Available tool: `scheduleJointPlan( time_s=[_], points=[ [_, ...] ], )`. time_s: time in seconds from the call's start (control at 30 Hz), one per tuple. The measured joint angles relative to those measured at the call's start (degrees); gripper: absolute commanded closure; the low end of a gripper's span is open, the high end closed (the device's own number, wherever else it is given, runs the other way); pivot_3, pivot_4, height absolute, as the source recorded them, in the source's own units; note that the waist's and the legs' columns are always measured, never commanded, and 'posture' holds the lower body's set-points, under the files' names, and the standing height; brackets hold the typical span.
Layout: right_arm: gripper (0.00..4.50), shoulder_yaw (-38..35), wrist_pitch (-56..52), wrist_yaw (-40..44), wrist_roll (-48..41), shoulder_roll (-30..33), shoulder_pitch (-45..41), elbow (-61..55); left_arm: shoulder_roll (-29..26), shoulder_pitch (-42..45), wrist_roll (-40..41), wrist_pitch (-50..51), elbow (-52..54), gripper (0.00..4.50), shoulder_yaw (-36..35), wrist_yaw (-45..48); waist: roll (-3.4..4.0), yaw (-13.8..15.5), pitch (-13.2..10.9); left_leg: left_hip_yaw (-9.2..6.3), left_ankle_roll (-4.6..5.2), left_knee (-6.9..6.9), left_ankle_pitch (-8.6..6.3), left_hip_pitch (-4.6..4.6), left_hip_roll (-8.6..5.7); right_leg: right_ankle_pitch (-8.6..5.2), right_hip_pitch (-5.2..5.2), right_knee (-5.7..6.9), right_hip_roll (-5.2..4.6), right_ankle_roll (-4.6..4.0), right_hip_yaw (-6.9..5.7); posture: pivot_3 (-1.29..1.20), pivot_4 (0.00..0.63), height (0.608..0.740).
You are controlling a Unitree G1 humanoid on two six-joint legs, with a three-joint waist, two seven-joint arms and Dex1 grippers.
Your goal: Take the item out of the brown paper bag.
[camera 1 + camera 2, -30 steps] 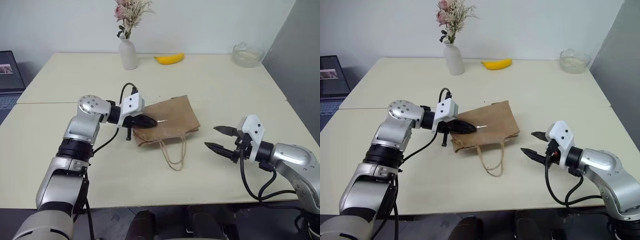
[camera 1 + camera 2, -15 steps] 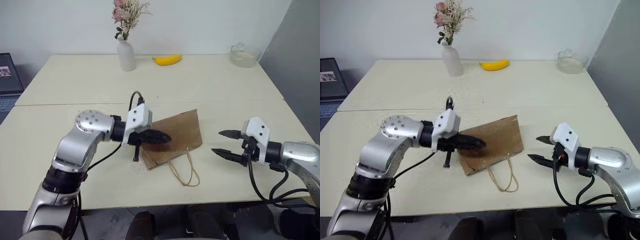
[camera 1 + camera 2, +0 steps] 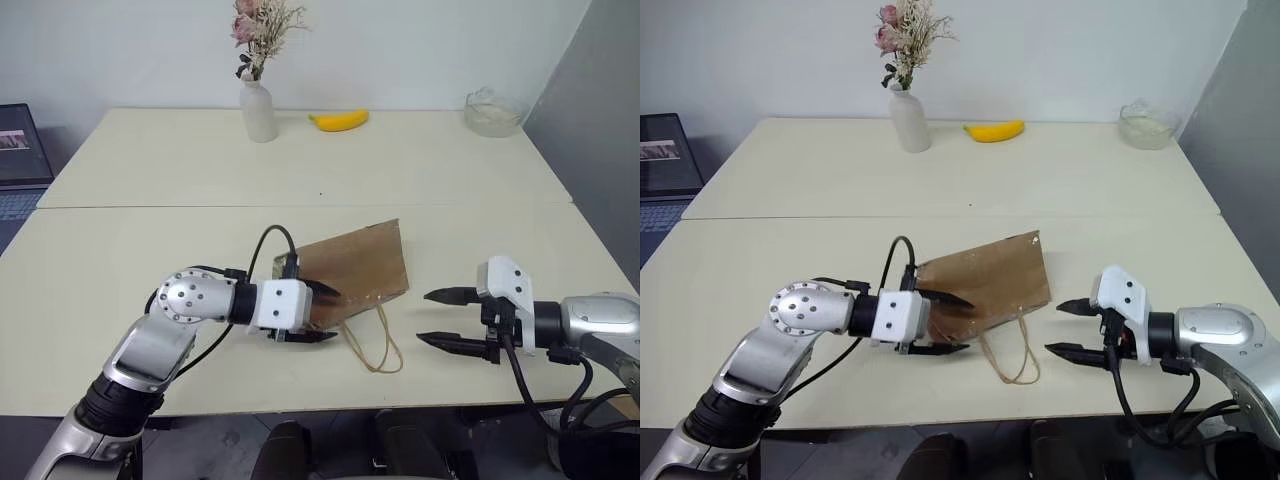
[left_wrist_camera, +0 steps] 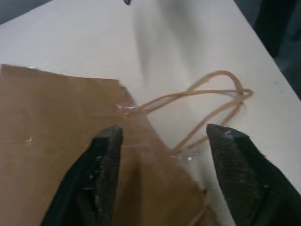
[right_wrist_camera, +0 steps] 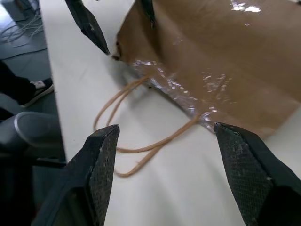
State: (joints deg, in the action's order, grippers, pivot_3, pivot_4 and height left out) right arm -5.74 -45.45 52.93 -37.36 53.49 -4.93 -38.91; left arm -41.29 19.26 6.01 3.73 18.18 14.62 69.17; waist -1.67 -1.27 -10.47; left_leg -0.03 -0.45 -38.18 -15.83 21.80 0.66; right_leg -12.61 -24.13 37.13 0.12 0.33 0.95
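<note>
The brown paper bag lies flat on the table's near half, its cord handles trailing toward the front edge. My left gripper stands open at the bag's near left corner. In the left wrist view that corner of the bag sits between the spread fingers. My right gripper is open, level, to the right of the bag and apart from it, pointing at the bag and its handles. The item is hidden.
At the back of the table stand a white vase with dried flowers, a yellow banana and a glass bowl. A laptop sits off the far left. The front edge is close below both grippers.
My left gripper, shut on the bag before, has drawn back toward the front edge, dragging the bag with it, and has now opened. The right gripper has pulled back a little, still open.
</note>
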Motion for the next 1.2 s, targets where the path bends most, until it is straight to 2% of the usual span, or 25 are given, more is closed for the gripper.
scheduleJointPlan(
  time_s=[0.17,0.37,0.83,0.93,1.17,1.2],
  points=[
    [1.13,-0.3,-1.2,-0.4,-1.6,0.5,0.6,-1.3,3.0,3.0,-4.8,-6.4,-5.8,1.65,5.2,-0.6,-0.01,0.1,0.0,0.04,0.01,-0.05,0.01,-0.02,-0.02,0.04,0.04,0.01,0.03,0.06,-0.02,0.00,0.150,0.740],
    [1.13,-1.5,-1.6,-0.6,-2.2,1.9,1.3,-1.9,6.6,6.1,-9.1,-10.2,-11.3,1.65,8.1,-2.4,-0.03,0.1,0.0,0.05,0.01,-0.03,0.00,0.04,-0.02,0.05,0.02,-0.06,0.03,0.07,-0.01,0.00,0.150,0.740],
    [1.13,-2.3,-2.1,-1.8,-3.0,2.1,3.8,-3.5,7.7,6.2,-11.9,-14.5,-12.3,1.65,12.4,-2.2,-0.04,0.2,0.0,0.04,0.01,-0.04,0.00,0.01,-0.02,0.06,0.03,-0.04,0.03,0.09,0.01,0.00,0.150,0.740],
    [1.13,-2.2,-2.1,-1.9,-3.2,2.1,3.8,-3.5,7.8,6.2,-12.2,-15.5,-12.9,2.22,12.6,-2.3,-0.04,0.2,0.0,0.03,0.01,-0.04,0.00,0.02,-0.01,0.06,0.03,-0.03,0.03,0.09,-0.01,0.00,0.150,0.740],
    [1.13,-1.9,-1.7,-1.9,-3.2,2.0,3.7,-3.5,9.2,6.2,-13.5,-16.8,-14.4,4.48,13.0,-3.5,-0.04,0.2,0.0,0.03,0.01,-0.05,0.00,0.01,-0.02,0.06,0.04,-0.03,0.03,0.09,0.00,0.00,0.150,0.740],
    [1.13,-1.8,-1.5,-1.9,-3.2,2.0,3.7,-3.5,9.2,6.2,-13.5,-16.7,-14.4,4.48,13.0,-3.5,-0.04,0.2,0.0,0.03,0.01,-0.05,0.00,0.01,-0.02,0.06,0.04,-0.03,0.03,0.09,0.00,0.00,0.150,0.740]
  ],
)
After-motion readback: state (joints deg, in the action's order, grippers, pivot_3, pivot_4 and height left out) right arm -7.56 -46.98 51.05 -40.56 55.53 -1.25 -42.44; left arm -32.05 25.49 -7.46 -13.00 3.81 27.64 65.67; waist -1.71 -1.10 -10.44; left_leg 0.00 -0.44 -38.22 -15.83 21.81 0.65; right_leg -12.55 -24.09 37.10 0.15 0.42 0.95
